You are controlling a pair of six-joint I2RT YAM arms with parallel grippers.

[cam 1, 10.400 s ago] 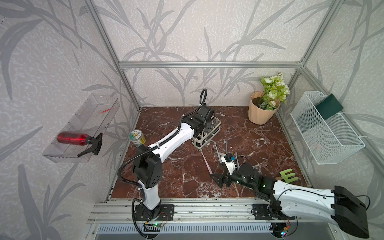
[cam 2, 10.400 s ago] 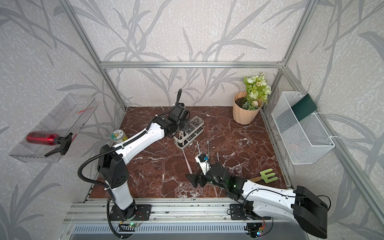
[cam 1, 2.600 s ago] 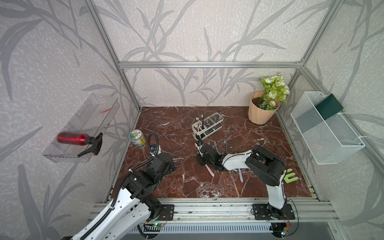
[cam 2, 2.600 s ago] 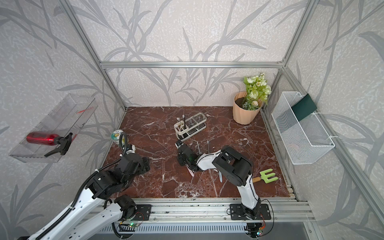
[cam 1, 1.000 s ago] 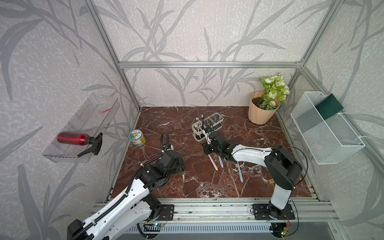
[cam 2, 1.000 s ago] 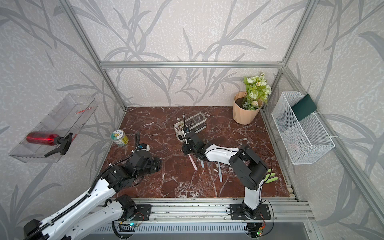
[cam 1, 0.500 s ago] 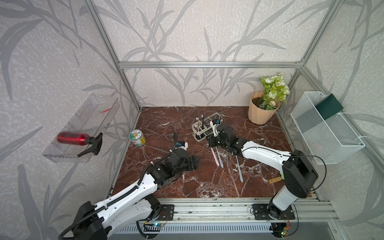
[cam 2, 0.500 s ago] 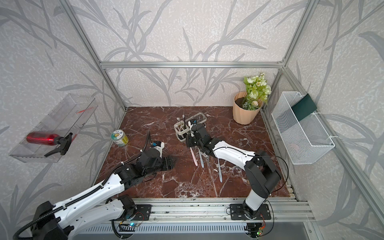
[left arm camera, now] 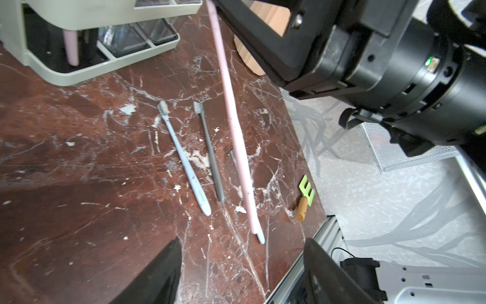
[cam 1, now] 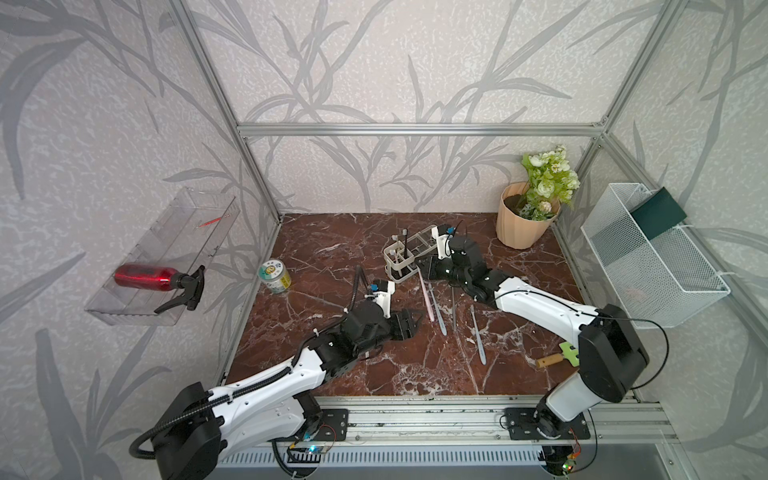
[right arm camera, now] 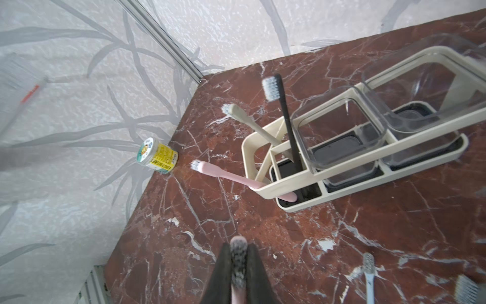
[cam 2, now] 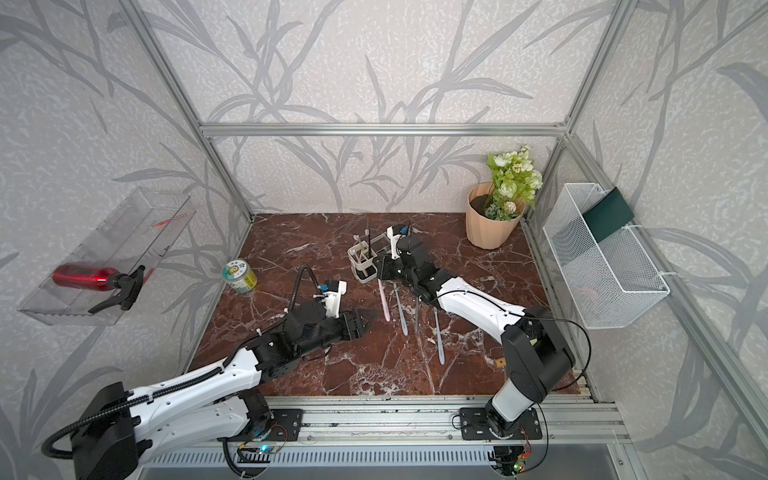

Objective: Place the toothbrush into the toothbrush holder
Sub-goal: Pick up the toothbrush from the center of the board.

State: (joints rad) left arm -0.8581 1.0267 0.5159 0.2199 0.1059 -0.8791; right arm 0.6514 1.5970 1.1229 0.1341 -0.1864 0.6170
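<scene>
Top views, table (cam 1: pixel 332 245): dark marble; loose brushes (cam 1: pixel 478 334) lie on it.
Left gripper (cam 1: pixel 413 325): jaws apart, empty, near those brushes.
Right gripper (right arm camera: pixel 238 248): clamped on the toothbrush (cam 1: pixel 427 296) at its bristle head.
Toothbrush holder (cam 1: pixel 392 254): upright, three stored brushes (right arm camera: pixel 287 123) in its end compartment.
Toothbrush: pink, hanging slanted just beside the holder.

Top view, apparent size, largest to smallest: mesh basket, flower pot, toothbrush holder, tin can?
1. mesh basket (wall-mounted, likely nearer camera)
2. flower pot
3. toothbrush holder, partly hidden by right arm
4. tin can
</scene>
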